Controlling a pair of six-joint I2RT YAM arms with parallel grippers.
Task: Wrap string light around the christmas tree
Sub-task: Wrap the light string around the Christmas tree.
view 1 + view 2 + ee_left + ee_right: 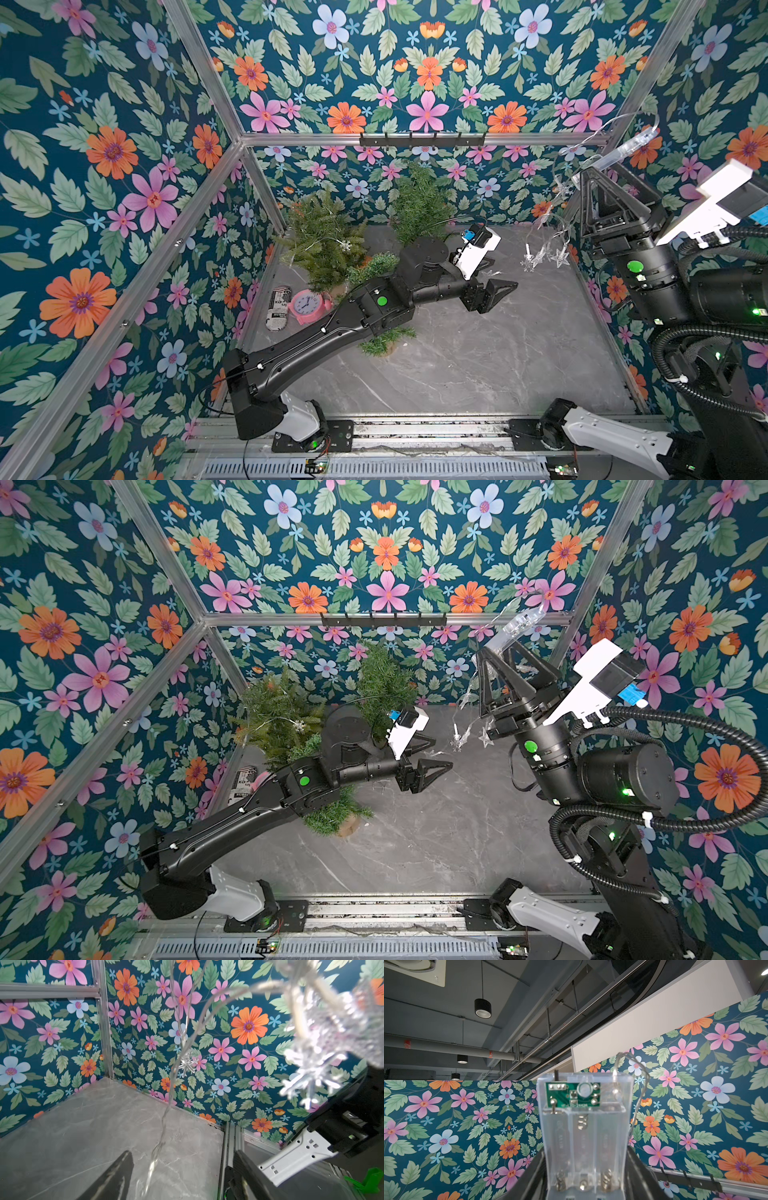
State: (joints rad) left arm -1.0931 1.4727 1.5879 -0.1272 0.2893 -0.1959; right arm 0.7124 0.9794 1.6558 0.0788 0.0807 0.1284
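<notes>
While the right gripper (598, 169), raised at far right, clamps the battery box (585, 1126) of the string light (559, 255), the left gripper (182, 1152) holds its jaws apart. The wire (164, 1126) hangs between them.

Bright even light, soft shadows, edges bent, string light (311, 1080) blurry nr left wrist cam
</notes>
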